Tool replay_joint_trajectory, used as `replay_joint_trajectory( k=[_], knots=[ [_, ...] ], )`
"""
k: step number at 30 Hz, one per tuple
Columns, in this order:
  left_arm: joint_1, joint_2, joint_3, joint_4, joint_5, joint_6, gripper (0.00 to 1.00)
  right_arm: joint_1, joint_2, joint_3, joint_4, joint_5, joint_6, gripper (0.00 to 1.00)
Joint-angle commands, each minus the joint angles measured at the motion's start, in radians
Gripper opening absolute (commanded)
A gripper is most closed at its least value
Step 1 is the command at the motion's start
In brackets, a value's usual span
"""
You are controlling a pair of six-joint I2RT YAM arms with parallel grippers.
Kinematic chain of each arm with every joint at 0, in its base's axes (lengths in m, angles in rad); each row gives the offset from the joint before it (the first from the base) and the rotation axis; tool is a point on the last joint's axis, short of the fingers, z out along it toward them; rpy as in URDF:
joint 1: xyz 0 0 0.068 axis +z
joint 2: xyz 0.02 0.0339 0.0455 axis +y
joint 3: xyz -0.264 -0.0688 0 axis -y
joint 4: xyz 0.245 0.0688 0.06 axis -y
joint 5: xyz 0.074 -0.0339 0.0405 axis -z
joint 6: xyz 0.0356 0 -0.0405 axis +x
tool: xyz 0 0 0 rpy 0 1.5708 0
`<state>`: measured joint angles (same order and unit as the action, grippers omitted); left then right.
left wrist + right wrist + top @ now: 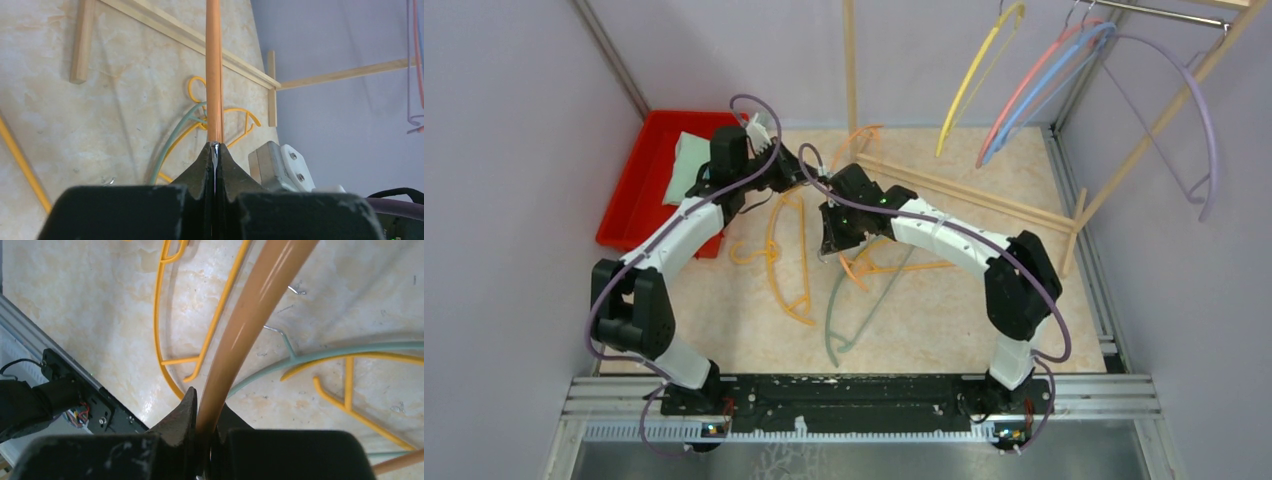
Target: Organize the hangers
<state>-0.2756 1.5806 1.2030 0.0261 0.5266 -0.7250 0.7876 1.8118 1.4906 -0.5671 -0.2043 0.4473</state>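
1. Our left gripper (pixel 215 145) is clenched on an orange hanger (pixel 214 75); our right gripper (pixel 205 417) grasps an orange hanger too, near the table's middle; whether it is the same one, we cannot tell.
2. Yellow hangers (pixel 774 250) and a green hanger (pixel 849 315) lie loose towards the near edge; hung hangers (pixel 1044 90) dangle above the far right corner.
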Motion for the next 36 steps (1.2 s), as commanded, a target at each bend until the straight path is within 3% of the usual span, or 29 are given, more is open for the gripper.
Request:
replay_joint_trajectory(
  k=[1,2,5,7,8,13,19,24,36],
  knots=[
    [0.000,-0.035,0.053,0.026,0.049,0.018,0.10,-0.025,-0.144,-0.011,-0.003,0.090,0.030,0.00],
    [0.000,-0.038,0.050,0.046,0.071,0.019,0.26,-0.024,-0.166,-0.016,-0.005,0.093,0.033,0.00],
    [0.000,-0.067,0.021,0.134,0.136,0.018,0.52,-0.025,-0.217,-0.031,-0.006,0.105,0.042,0.00],
    [0.000,-0.101,-0.009,0.197,0.148,0.020,0.88,-0.024,-0.241,-0.044,-0.008,0.110,0.045,0.00],
    [0.001,-0.119,-0.023,0.219,0.151,0.023,0.98,-0.025,-0.252,-0.052,-0.007,0.114,0.045,0.00],
    [0.001,-0.239,-0.095,0.288,0.126,0.061,1.00,-0.035,-0.299,-0.071,0.000,0.138,0.046,0.00],
    [0.001,-0.349,-0.137,0.255,0.074,0.099,1.00,-0.056,-0.313,-0.025,0.062,0.159,0.064,0.00],
    [0.000,-0.367,-0.152,0.209,0.072,0.113,1.00,-0.088,-0.258,0.152,0.108,0.207,0.084,0.00],
    [0.000,-0.360,-0.157,0.195,0.051,0.132,1.00,-0.197,-0.014,0.595,0.186,0.151,0.110,0.00]
  ],
)
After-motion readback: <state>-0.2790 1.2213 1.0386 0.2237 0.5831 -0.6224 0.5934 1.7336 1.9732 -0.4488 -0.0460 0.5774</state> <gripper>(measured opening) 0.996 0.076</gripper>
